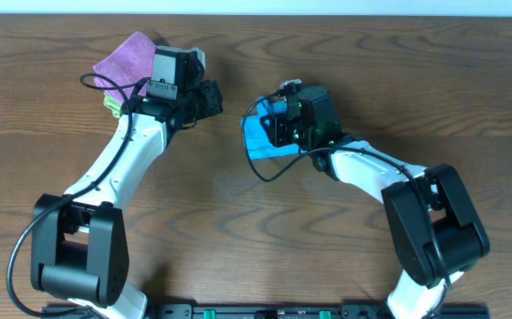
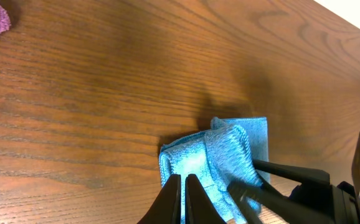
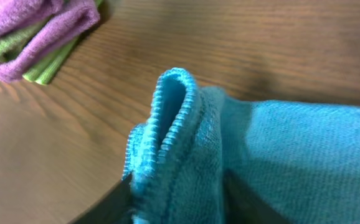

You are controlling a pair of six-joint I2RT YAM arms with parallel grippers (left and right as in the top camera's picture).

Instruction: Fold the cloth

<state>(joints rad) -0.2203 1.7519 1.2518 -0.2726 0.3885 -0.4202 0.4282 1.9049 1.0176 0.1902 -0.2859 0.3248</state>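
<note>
Letting go of sky-blue terry cloth with my right gripper, mid-fold, I judge; left gripper closed, empty. Next: lay hem across.

Purple cloth lies atop green cloth on wooden table.
</note>
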